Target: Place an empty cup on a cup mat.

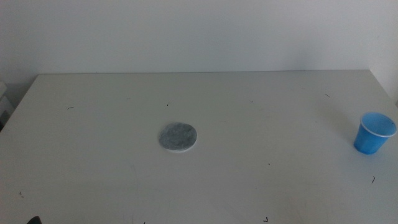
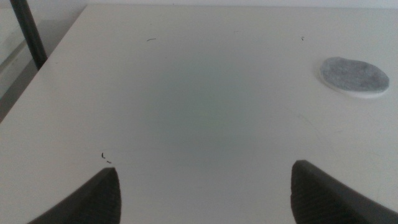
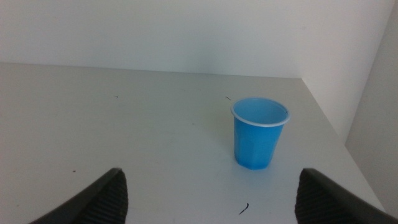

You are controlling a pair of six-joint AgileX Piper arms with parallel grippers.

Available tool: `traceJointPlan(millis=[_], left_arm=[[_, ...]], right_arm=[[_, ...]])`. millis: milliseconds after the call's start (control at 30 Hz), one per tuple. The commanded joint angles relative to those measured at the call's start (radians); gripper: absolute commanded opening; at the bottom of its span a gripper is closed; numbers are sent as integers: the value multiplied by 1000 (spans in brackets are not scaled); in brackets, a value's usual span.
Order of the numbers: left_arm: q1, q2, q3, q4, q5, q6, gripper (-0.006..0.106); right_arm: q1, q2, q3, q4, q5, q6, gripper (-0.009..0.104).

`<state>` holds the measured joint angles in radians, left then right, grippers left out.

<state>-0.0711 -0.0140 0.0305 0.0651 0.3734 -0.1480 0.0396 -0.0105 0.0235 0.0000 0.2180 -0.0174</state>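
The right gripper (image 3: pixel 208 196) is spread wide and holds nothing; in its wrist view the two dark jaws rise at the far corners of the frame with bare white surface (image 3: pixel 124 130) between them. Ahead of that gap stands the cup (image 3: pixel 260 133), upright and bright blue with a thin pale rim, its blue inside showing no contents. It is apart from both jaws and rests near the right-hand edge of the surface, where the top drops away beside a pale wall.

The left gripper (image 2: pixel 205 193) is likewise released, its jaws set far apart over an open stretch of surface, grasping nothing. In its wrist view the cup mat (image 2: pixel 354 76) lies flat some way beyond the jaws and off to one side, a mottled grey disc with a thin white edge.

From the middle view the cup mat (image 1: pixel 178 136) sits near the centre of the surface (image 1: pixel 93 155), while the cup (image 1: pixel 374 133) stands well apart from it at the far right. Neither arm reaches into that view; a small dark shape at the bottom left edge may be part of the left gripper, though it is too slight to tell. A few tiny dark specks dot the surface.
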Motion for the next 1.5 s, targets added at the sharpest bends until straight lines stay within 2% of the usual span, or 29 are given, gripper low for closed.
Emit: traceJointPlan(millis=[0,400,700,933,1100,1367,1467], left_arm=[[1,-13,-6,0,-68,-11,105],[1,-13,-6,0,-68,-11,105],[1,-13,-6,0,-68,-11,105],[1,-13,-6,0,-68,-11,105],[1,-13,-6,0,-68,-11,105],[1,-13,-6,0,-68,-11,105],[1,-13,-6,0,-68,-11,105]], right_arm=[[-6,-21,-68,0,-77,-11,85],[-6,194,-394,0,-42,-11,85],[-6,511,-760,-12,256,-17,85],[-6,771,-1066,-12,482,107,85],[-6,952,-1262,-15,595,109,85],[-6,1251,-1554,-22,885,108,85],[-27,1350,-1658,0,965,108,85]])
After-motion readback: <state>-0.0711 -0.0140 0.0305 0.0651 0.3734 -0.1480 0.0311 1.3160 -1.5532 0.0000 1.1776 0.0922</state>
